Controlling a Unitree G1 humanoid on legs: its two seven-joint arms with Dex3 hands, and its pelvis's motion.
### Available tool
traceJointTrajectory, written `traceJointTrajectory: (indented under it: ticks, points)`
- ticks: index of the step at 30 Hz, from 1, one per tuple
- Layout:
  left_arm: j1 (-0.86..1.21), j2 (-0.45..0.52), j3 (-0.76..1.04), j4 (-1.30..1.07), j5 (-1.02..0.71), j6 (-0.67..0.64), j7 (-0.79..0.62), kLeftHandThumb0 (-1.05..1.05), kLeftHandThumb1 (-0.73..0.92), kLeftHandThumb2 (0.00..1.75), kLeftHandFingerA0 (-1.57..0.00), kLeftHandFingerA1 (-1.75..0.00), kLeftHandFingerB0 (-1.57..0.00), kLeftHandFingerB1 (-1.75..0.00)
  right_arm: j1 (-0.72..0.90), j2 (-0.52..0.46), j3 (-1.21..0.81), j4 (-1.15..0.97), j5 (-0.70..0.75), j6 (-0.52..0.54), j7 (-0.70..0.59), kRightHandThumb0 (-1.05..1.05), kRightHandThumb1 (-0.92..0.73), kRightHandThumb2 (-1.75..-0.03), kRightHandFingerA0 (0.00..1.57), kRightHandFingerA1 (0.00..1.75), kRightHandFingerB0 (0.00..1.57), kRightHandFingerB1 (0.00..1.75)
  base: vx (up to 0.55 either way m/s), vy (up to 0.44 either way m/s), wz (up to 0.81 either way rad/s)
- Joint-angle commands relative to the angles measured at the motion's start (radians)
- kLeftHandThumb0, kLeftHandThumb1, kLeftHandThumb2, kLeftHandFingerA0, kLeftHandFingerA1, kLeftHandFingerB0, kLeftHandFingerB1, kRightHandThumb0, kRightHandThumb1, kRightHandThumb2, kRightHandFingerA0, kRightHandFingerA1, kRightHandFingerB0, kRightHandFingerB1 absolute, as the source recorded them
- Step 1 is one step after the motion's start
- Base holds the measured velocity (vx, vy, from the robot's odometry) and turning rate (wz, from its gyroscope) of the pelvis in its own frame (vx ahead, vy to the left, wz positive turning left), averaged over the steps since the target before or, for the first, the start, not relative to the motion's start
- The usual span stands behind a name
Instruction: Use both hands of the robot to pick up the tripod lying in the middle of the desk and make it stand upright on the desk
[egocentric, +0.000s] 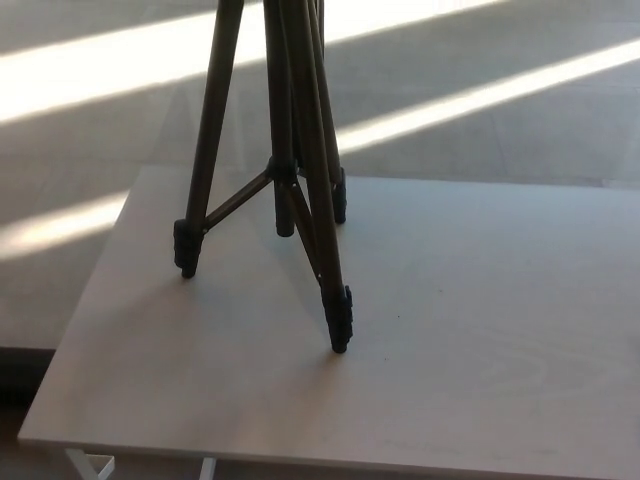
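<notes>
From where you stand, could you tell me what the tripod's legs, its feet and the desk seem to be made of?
Tripod legs: likely metal tubing with a dull brownish finish, straight and thin. Feet: black, matte caps, probably rubber or plastic. Desk: pale top with faint grain, seemingly wood or laminate, smooth and matte.

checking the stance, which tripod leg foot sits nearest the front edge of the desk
The tripod's front foot, right of the left one, sits closest to the desk's near edge; the left foot and far foot stand further back.

Tripod (300, 170) top (head included) beyond the upper picture edge
</notes>
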Motion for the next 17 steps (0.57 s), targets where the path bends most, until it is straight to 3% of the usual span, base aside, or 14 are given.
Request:
traceJointTrajectory:
  ticks: [1, 2, 3, 4, 6, 7, 8, 9, 10, 11, 13, 14, 15, 17]
  points:
    - [0.117, 0.347, 0.627, 0.995, -0.382, -0.377, -0.077, -0.98, 0.56, 0.98, 0.0, -0.06, 0.0, 0.0, 0.481, -0.072, -0.958, 0.268, 0.403, -0.455, -0.302, -0.65, -0.5, -0.88, 0.39, 0.63, 0.34, 0.49, 0.0, 0.0, 0.0]
    - [0.121, 0.36, 0.611, 1.061, -0.362, -0.405, -0.049, -0.97, 0.55, 0.99, 0.0, -0.06, 0.0, 0.0, 0.492, -0.084, -0.948, 0.372, 0.416, -0.524, -0.345, -0.63, -0.6, -0.59, 0.36, 0.56, 0.43, 0.37, 0.0, 0.0, 0.0]
    - [0.122, 0.365, 0.609, 1.093, -0.361, -0.409, -0.04, -0.96, 0.66, 0.61, 0.0, 0.0, 0.0, 0.0, 0.497, -0.088, -0.945, 0.418, 0.427, -0.552, -0.36, -0.62, -0.6, -0.58, 0.35, 0.56, 0.43, 0.39, 0.0, 0.0, 0.0]
    - [0.127, 0.362, 0.608, 1.136, -0.363, -0.41, -0.016, -0.96, 0.67, 0.62, 0.0, 0.0, 0.0, 0.0, 0.509, -0.094, -0.933, 0.508, 0.441, -0.592, -0.393, -0.74, -0.52, -0.66, 0.33, 0.56, 0.45, 0.41, 0.0, 0.0, 0.0]
    - [0.135, 0.359, 0.601, 1.175, -0.354, -0.422, 0.006, -0.96, 0.67, 0.62, 0.0, 0.0, 0.0, 0.0, 0.518, -0.105, -0.917, 0.594, 0.45, -0.626, -0.422, -0.74, -0.52, -0.66, 0.33, 0.56, 0.45, 0.41, 0.0, 0.0, 0.0]
    - [0.135, 0.355, 0.607, 1.198, -0.365, -0.423, 0.014, -0.94, 0.66, 0.61, 0.0, 0.0, 0.0, 0.0, 0.515, -0.105, -0.915, 0.626, 0.456, -0.63, -0.443, -0.7, -0.6, -0.59, 0.38, 0.62, 0.5, 0.38, 0.0, 0.0, 0.0]
    - [0.133, 0.349, 0.612, 1.237, -0.373, -0.43, 0.049, -0.96, 0.55, 0.97, 0.0, -0.04, 0.0, 0.0, 0.506, -0.106, -0.918, 0.68, 0.479, -0.634, -0.464, -0.69, -0.6, -0.59, 0.37, 0.69, 0.51, 0.43, 0.0, 0.0, 0.0]
    - [0.14, 0.334, 0.598, 1.268, -0.357, -0.447, 0.098, -0.92, 0.58, 1.0, 0.0, -0.07, 0.0, -0.04, 0.513, -0.118, -0.891, 0.767, 0.473, -0.648, -0.516, -0.79, -0.6, -0.59, 0.41, 0.65, 0.53, 0.43, 0.0, 0.0, 0.0]
    - [0.156, 0.311, 0.595, 1.269, -0.349, -0.445, 0.124, -0.92, 0.62, 1.0, 0.0, -0.08, 0.0, -0.04, 0.514, -0.127, -0.879, 0.841, 0.484, -0.662, -0.542, -0.85, -0.51, -0.67, 0.44, 0.71, 0.52, 0.45, 0.0, 0.0, 0.0]
    - [0.171, 0.278, 0.601, 1.237, -0.347, -0.433, 0.138, -0.86, 0.61, 1.01, 0.0, -0.16, 0.0, -0.1, 0.519, -0.135, -0.861, 0.891, 0.478, -0.653, -0.58, -0.81, -0.6, -0.59, 0.47, 0.59, 0.55, 0.41, 0.0, 0.0, 0.0]
    - [0.177, 0.272, 0.603, 1.237, -0.347, -0.433, 0.138, -0.86, 0.61, 1.01, 0.0, -0.16, 0.0, -0.1, 0.525, -0.141, -0.855, 0.914, 0.475, -0.654, -0.593, -0.81, -0.6, -0.59, 0.47, 0.59, 0.55, 0.41, 0.0, 0.0, 0.0]
    - [0.243, 0.154, 0.581, 0.987, -0.281, -0.349, 0.172, -0.78, 0.85, 0.72, 0.0, -0.15, 0.0, -0.15, 0.522, -0.135, -0.895, 0.955, 0.538, -0.656, -0.563, -0.67, -0.54, -0.57, 0.46, 0.63, 0.48, 0.42, 0.0, 0.0, 0.0]
    - [0.303, 0.056, 0.548, 0.834, -0.23, -0.317, 0.177, -0.94, 0.79, 1.07, 0.0, -0.19, 0.0, -0.04, 0.536, -0.11, -0.87, 0.935, 0.491, -0.662, -0.63, -0.58, -0.58, -0.57, 0.49, 0.66, 0.45, 0.43, 0.0, 0.0, 0.0]
    - [0.308, 0.048, 0.545, 0.823, -0.225, -0.317, 0.176, -0.94, 0.79, 1.07, 0.0, -0.19, 0.0, -0.04, 0.537, -0.11, -0.867, 0.937, 0.486, -0.666, -0.637, -0.58, -0.58, -0.57, 0.49, 0.66, 0.45, 0.43, 0.0, 0.0, 0.0]
